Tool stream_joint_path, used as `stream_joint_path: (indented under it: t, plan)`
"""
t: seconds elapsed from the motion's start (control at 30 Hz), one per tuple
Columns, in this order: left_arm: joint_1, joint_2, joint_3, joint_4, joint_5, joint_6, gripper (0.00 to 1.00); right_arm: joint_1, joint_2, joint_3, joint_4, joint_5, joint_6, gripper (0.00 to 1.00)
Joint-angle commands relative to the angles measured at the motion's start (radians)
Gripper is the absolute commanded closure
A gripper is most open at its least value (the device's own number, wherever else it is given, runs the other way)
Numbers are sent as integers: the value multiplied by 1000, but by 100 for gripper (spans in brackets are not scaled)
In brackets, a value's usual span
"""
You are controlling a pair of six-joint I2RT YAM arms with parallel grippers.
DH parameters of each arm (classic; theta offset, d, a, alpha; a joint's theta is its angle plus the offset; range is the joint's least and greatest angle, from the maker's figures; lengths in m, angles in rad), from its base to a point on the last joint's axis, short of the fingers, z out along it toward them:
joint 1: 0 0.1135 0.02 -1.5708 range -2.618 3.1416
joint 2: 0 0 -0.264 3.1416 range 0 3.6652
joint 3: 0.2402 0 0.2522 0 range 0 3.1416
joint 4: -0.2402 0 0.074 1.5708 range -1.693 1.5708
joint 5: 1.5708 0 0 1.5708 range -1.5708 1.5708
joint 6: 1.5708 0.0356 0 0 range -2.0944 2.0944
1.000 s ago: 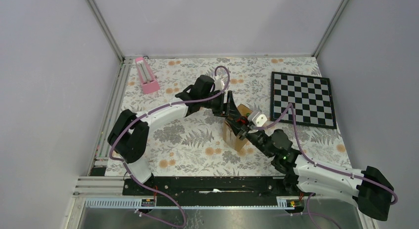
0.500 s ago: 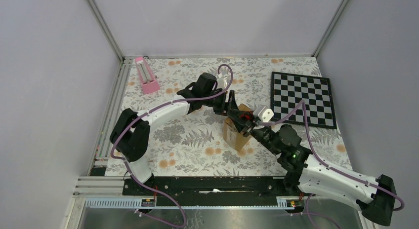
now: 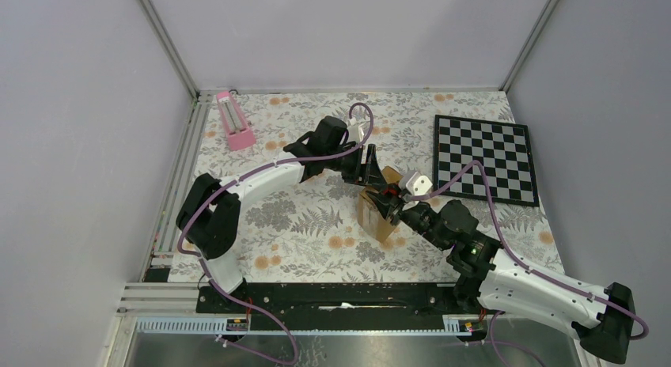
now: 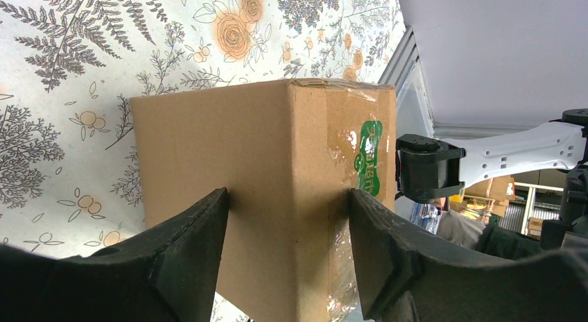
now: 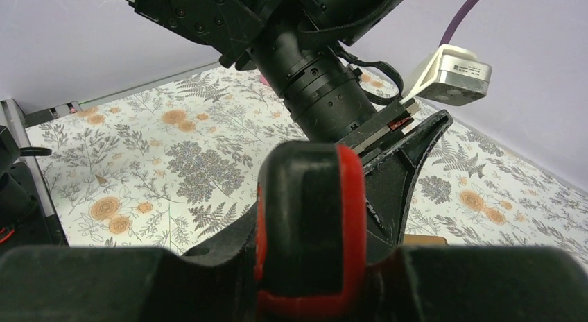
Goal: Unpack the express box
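Seen from above, a table covered in a floral cloth (image 3: pixel 301 225) fills the scene. At the far left corner sits a pink wedge-shaped object (image 3: pixel 235 120), well apart from everything else.

The left arm (image 3: pixel 261 181) reaches from the near left edge toward the middle of the table. The left gripper (image 3: pixel 369 173) comes at the express box (image 3: pixel 375 213) from its far side. In the left wrist view, its two black fingers (image 4: pixel 187 252) press against two adjoining sides of the express box (image 4: pixel 263 190), pinching it across one upright corner. That side of the brown carton carries clear tape and a green printed mark (image 4: pixel 371 155).

The box stands on the cloth at the middle of the table, between the two arms.

The right arm (image 3: pixel 522 284) reaches in from the near right. The right gripper (image 3: pixel 389 198) sits at the top of the box on its right side. The right wrist view shows a black thing with a red strip (image 5: pixel 305 197) close to the lens, and this gripper is nearly closed.

At the far right, a black-and-white chessboard (image 3: pixel 485 159) lies flat, apart from the box.
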Motion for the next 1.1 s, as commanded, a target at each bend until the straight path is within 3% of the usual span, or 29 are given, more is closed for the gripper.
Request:
stream_joint_path:
  t: [0.0, 1.07]
  plan:
    - [-4, 76, -38, -150, -142, 88, 40, 9, -5, 21, 52, -3, -10, 100]
    - [-3, 76, -42, -149, -135, 85, 41, 9, -57, -97, 122, 64, -12, 100]
